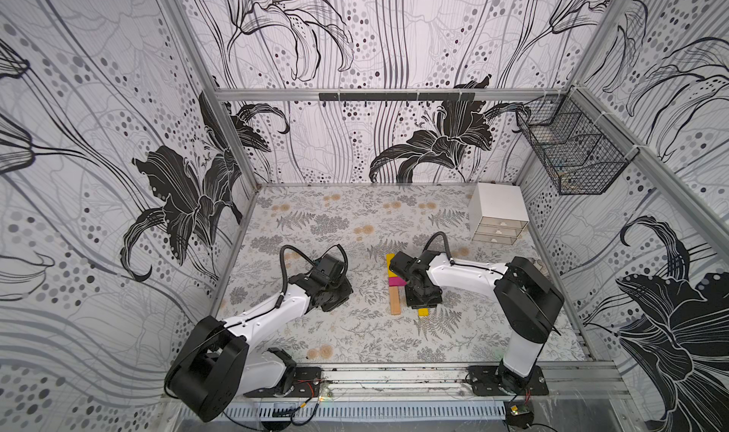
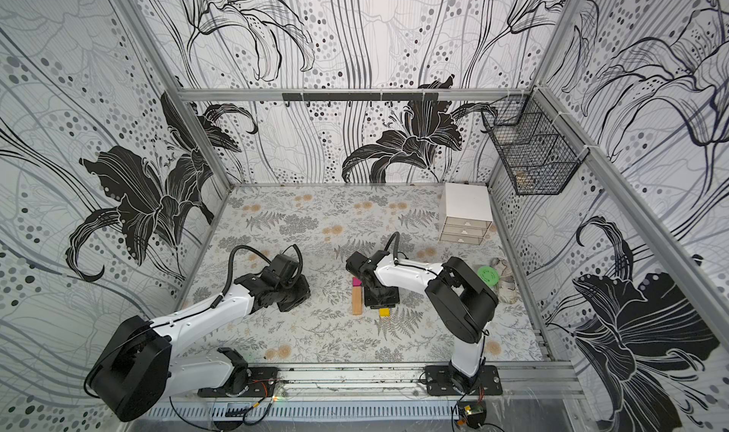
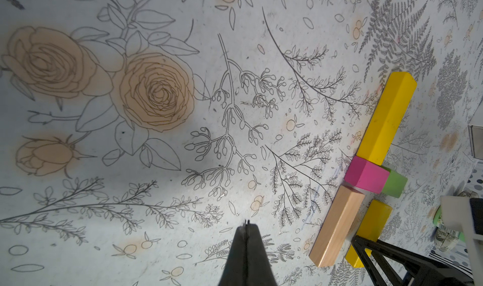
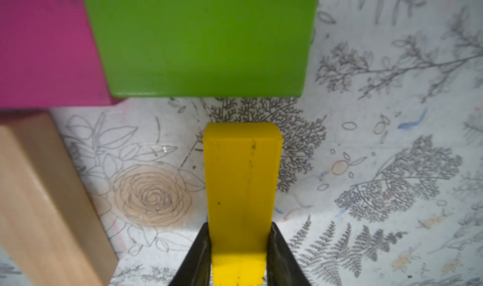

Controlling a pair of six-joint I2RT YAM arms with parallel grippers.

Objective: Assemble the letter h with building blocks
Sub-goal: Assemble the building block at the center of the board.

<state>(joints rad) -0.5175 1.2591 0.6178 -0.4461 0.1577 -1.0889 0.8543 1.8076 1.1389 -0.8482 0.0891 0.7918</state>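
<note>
The letter h [image 3: 376, 151] lies almost built on the bench [image 1: 355, 331]: yellow block [image 3: 386, 115], magenta block [image 3: 366, 176] and wood block [image 3: 337, 227] run end to end, green block [image 3: 396, 184] jutting sideways. Your right end effector [image 4: 239, 227] grips the second yellow block [image 4: 241, 172], its end just short of green; seating and release look left. Your left end effector [image 3: 247, 223] hangs pinched closed, empty, well aside.

Magenta block [image 4: 44, 49] — green block [image 4: 206, 39]

top views: high, looking down | wrist views: close over table [image 3: 156, 193] | shared: blocks [image 3: 366, 179]
</note>
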